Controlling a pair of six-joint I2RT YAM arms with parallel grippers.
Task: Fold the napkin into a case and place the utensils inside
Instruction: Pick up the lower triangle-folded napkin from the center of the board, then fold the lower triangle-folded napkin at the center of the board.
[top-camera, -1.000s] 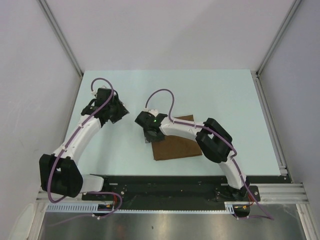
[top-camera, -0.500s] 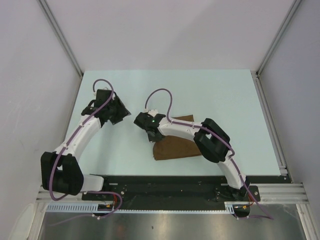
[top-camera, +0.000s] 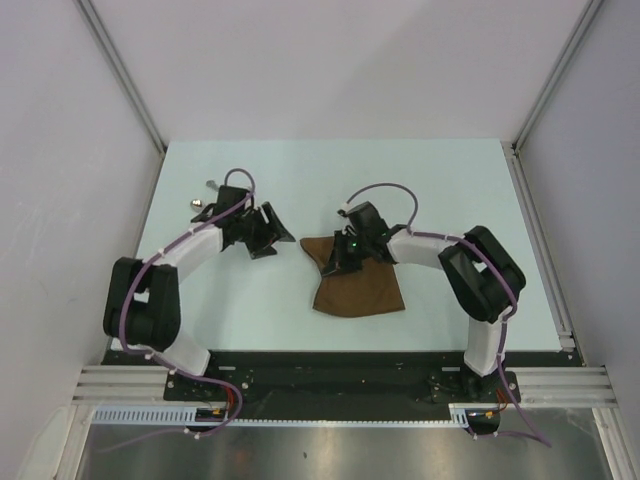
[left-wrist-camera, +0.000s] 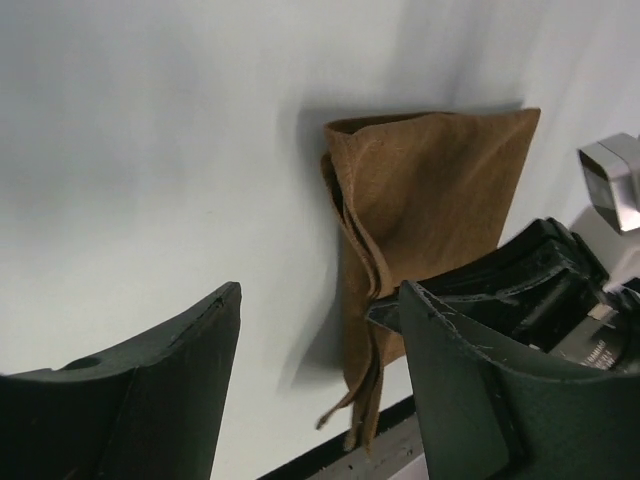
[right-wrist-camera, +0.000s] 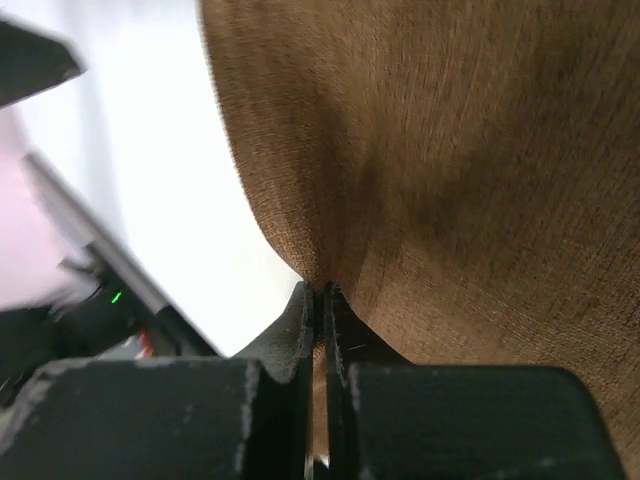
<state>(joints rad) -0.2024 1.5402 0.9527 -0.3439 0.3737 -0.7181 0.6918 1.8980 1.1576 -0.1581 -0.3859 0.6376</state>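
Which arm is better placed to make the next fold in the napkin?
Right. The right gripper is shut on an edge of the napkin. The left gripper hangs open beside it, touching nothing, so it would probably have to reach in first.

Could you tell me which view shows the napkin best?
The top external view: nearly the whole napkin shows, outline clear. The left wrist shows it obliquely, partly blocked; the right wrist only close-up weave.

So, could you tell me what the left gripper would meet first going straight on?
Probably the napkin that the right gripper pinches, at its folded edge; maybe bare table first, depth unclear.
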